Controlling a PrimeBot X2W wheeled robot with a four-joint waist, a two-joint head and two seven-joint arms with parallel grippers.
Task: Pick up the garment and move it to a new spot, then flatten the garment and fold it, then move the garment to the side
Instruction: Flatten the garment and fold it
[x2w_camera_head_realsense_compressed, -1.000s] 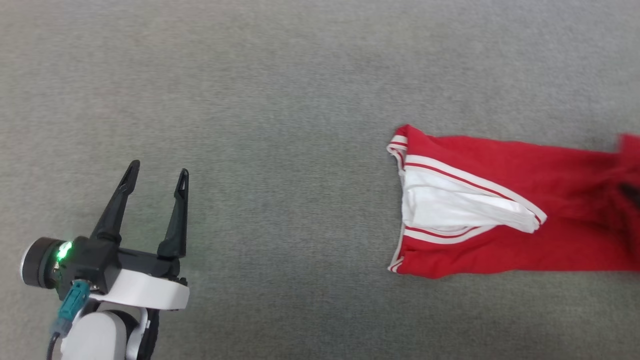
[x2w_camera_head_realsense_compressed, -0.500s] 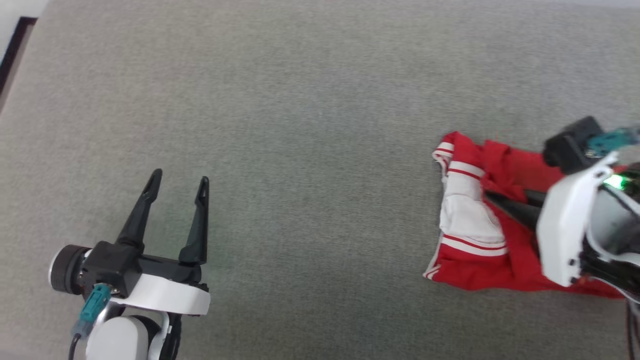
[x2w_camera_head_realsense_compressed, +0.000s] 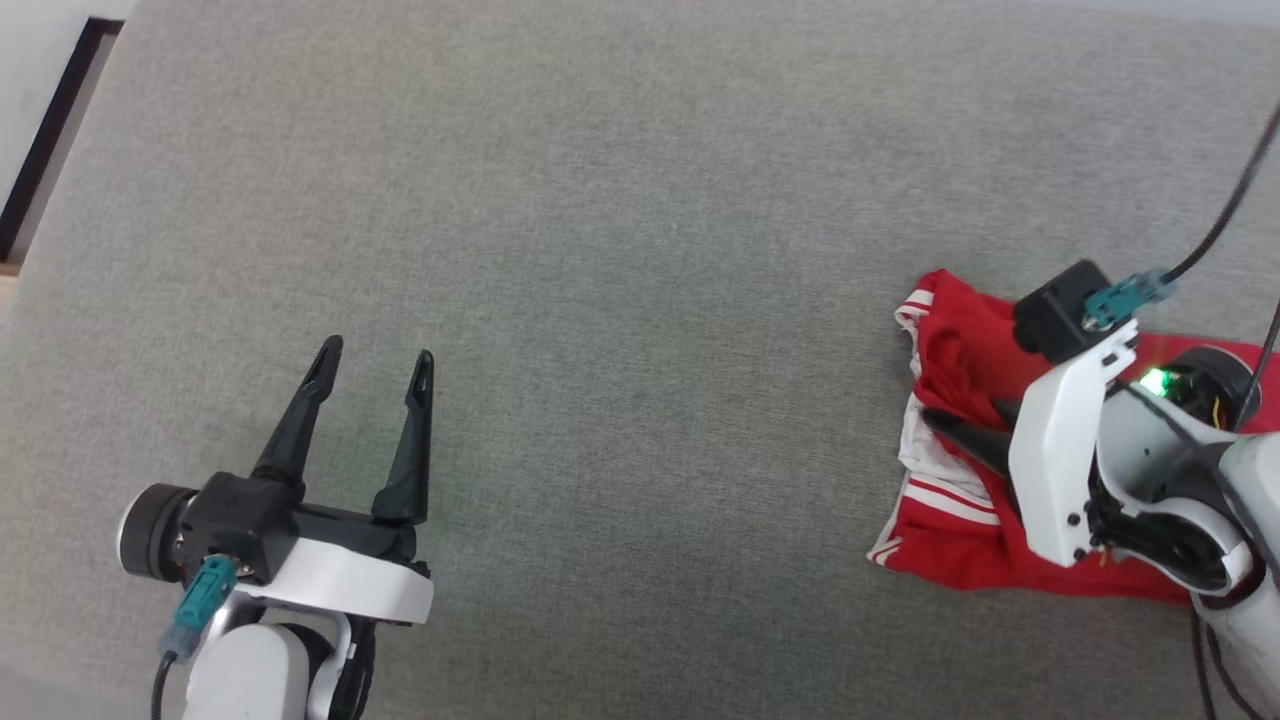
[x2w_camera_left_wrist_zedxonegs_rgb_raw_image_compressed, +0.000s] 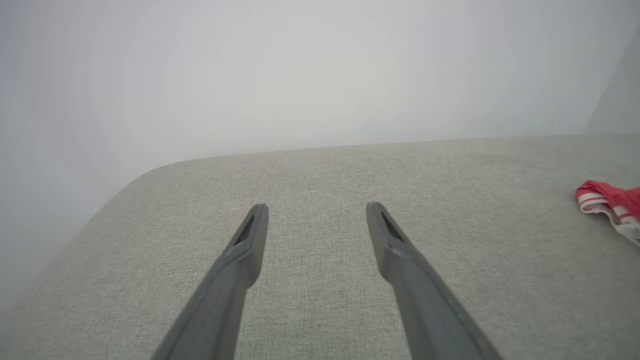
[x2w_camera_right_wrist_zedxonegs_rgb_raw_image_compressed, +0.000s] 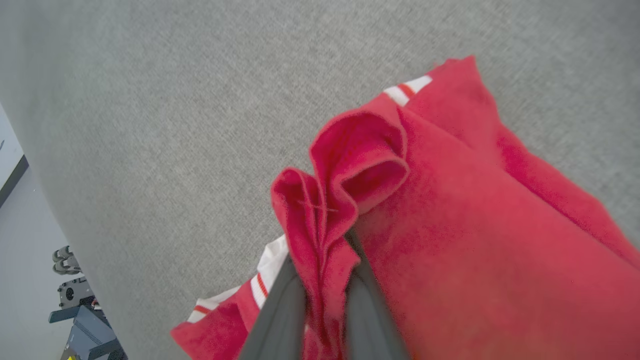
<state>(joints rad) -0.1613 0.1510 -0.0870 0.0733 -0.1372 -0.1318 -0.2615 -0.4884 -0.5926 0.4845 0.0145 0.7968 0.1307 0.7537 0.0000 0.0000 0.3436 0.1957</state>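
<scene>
The garment (x2w_camera_head_realsense_compressed: 950, 545), red with white striped trim, lies bunched on the grey surface at the right of the head view. My right gripper (x2w_camera_head_realsense_compressed: 965, 415) lies over it with its fingers pointing left. In the right wrist view a raised fold of the garment (x2w_camera_right_wrist_zedxonegs_rgb_raw_image_compressed: 450, 225) sits pinched between the two fingers of the right gripper (x2w_camera_right_wrist_zedxonegs_rgb_raw_image_compressed: 322, 250), which are close together. My left gripper (x2w_camera_head_realsense_compressed: 378, 352) stands open and empty at the lower left, far from the cloth. The left wrist view shows the left gripper (x2w_camera_left_wrist_zedxonegs_rgb_raw_image_compressed: 316, 207) spread wide over bare surface and an edge of the garment (x2w_camera_left_wrist_zedxonegs_rgb_raw_image_compressed: 607, 197) at the far right.
The grey fabric surface (x2w_camera_head_realsense_compressed: 640, 200) stretches wide between the two arms. Its corner and a dark strip (x2w_camera_head_realsense_compressed: 50, 150) show at the upper left. A pale wall (x2w_camera_left_wrist_zedxonegs_rgb_raw_image_compressed: 300, 75) rises behind the surface. Some equipment (x2w_camera_right_wrist_zedxonegs_rgb_raw_image_compressed: 75, 300) stands off the surface's edge.
The camera has shifted. My right arm has come into view over the garment, and the cloth, spread long a second ago, is now bunched into a shorter heap with a fold between the fingers.
</scene>
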